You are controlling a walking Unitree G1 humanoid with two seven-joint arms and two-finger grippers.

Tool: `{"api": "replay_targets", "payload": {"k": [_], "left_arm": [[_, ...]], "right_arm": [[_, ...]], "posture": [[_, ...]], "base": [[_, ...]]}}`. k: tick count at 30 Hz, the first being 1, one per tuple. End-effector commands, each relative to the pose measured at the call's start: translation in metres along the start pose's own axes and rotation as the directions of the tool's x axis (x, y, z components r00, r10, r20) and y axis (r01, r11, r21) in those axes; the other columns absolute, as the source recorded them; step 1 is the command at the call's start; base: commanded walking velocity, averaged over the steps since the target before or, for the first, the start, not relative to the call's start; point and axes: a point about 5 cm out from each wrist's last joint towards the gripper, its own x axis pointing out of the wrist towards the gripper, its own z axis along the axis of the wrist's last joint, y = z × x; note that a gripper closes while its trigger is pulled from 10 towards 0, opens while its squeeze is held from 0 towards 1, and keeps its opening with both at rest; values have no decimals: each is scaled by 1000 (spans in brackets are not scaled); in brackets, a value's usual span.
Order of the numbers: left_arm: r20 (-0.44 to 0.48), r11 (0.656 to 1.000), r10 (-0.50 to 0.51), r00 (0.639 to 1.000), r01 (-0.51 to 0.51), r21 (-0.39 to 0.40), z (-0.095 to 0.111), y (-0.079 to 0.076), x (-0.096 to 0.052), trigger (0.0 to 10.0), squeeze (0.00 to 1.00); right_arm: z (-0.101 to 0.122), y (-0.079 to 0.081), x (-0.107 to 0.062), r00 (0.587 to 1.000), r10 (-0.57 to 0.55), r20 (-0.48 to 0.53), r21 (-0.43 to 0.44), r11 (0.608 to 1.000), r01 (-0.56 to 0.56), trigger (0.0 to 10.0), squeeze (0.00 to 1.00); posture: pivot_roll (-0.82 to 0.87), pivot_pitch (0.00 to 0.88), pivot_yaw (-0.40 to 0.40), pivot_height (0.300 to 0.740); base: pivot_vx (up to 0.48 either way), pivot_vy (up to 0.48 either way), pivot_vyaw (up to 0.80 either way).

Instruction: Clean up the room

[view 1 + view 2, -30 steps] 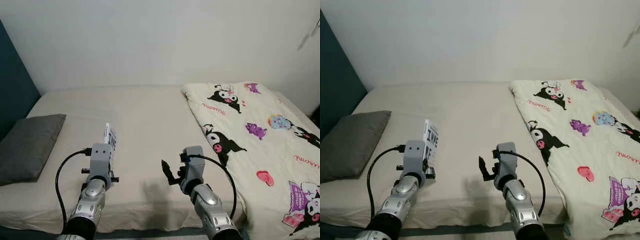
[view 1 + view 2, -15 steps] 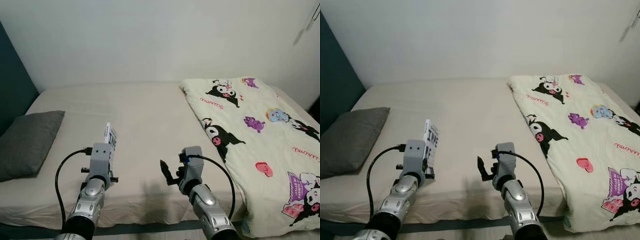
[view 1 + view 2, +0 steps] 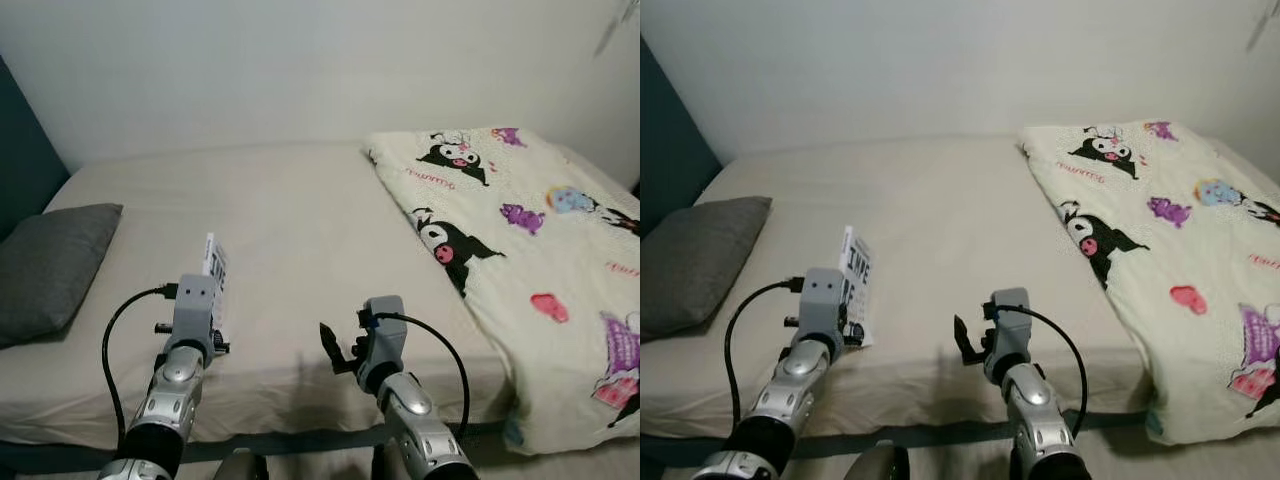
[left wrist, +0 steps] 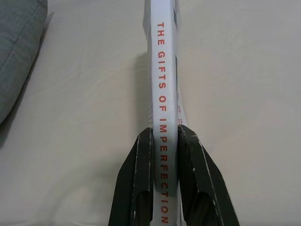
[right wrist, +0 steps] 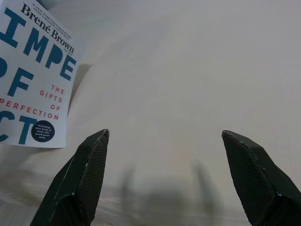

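A plain pale wall backs a bed (image 3: 290, 210) with a beige sheet, and that bed takes up most of the scene ahead of the robot. On its left end lies 1 grey pillow (image 3: 50, 265); over its right side spreads 1 cream blanket (image 3: 520, 240) printed with cartoon characters. The left gripper (image 4: 164, 141) has its fingers (image 4: 141, 188) clamped on the spine of 1 white book (image 4: 162, 70), holding it on edge above the sheet near the bed's front edge, between the pillow and the middle of the mattress; red lettering runs along the spine, and from the right wrist camera the cover shows blue and red print. The right gripper (image 5: 164, 174) hangs just beside it over the front edge, fingers spread wide with nothing between them, bare sheet beyond. So the step in hand looks like carrying: the book is picked and secured, not yet put anywhere. No shelf or desk is visible from here, so the next move likely calls for turning away from the bed to find a proper home for it, keeping that grip firm on the thin spine so the book doesn't swing or slip. Count: 1 book, 1 pillow, 1 blanket, 2 grippers.
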Motion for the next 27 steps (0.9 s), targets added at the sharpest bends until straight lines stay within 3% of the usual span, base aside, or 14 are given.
{"api": "replay_targets", "payload": {"k": [1, 12, 14, 15, 17, 19, 21, 22, 23, 25, 27], "left_arm": [[-40, 1000, 14, 999, -13, 28, -9, 7, -2, 10000, 0], [-60, 998, 60, 996, -58, 32, -5, 20, 0, 10000, 0], [-77, 995, 85, 993, -89, -44, 2, 25, 5, 10000, 0], [-77, 995, 85, 993, -89, -44, 2, 25, 5, 10000, 0], [-112, 982, 82, 990, -99, -161, 8, 27, 11, 10000, 0], [-130, 958, 33, 991, -69, -278, 15, 20, 16, 10000, 0], [-147, 912, -40, 988, -24, -409, 23, 7, 21, 10000, 0], [-147, 912, -40, 988, -24, -409, 23, 7, 21, 10000, 0], [-149, 891, -64, 987, -11, -453, 26, 3, 22, 10000, 0], [-154, 846, -119, 981, 19, -533, 31, -7, 23, 10000, 0], [-169, 766, -178, 969, 29, -643, 33, -17, 22, 10000, 0]], "right_arm": [[0, 3, 1, 1000, -4, 10, 24, 1000, 3, 10000, 0], [8, 9, 4, 999, 22, 41, 44, 999, -24, 10000, 0], [11, 11, 4, 998, 35, 49, 43, 998, -37, 10000, 0], [11, 11, 4, 998, 35, 49, 43, 998, -37, 10000, 0], [13, 13, 4, 997, 48, 53, 42, 998, -50, 10000, 0], [14, 13, 3, 997, 56, 52, 41, 997, -58, 10000, 0], [13, 12, 2, 997, 62, 42, 38, 997, -64, 10000, 0], [13, 12, 2, 997, 62, 42, 38, 997, -64, 10000, 0], [12, 12, 2, 997, 64, 39, 37, 997, -66, 10000, 0], [12, 12, 1, 997, 67, 35, 35, 997, -68, 10000, 0], [12, 11, 0, 997, 68, 33, 34, 997, -69, 10000, 0]], "posture": [[97, 203, 44, 616], [117, 241, 54, 616], [112, 265, 51, 616], [112, 265, 51, 616], [110, 282, 45, 616], [104, 302, 34, 616], [100, 313, 28, 616], [100, 313, 28, 616], [99, 314, 27, 616], [98, 319, 26, 616], [97, 319, 28, 616]], "base": [[0, 0, 0], [0, 0, 0], [0, 0, 0], [0, 0, 0], [0, 0, 0], [0, 0, 0], [0, 0, 0], [0, 0, 0], [0, 0, 0], [0, 0, 0], [0, 0, 0]]}}
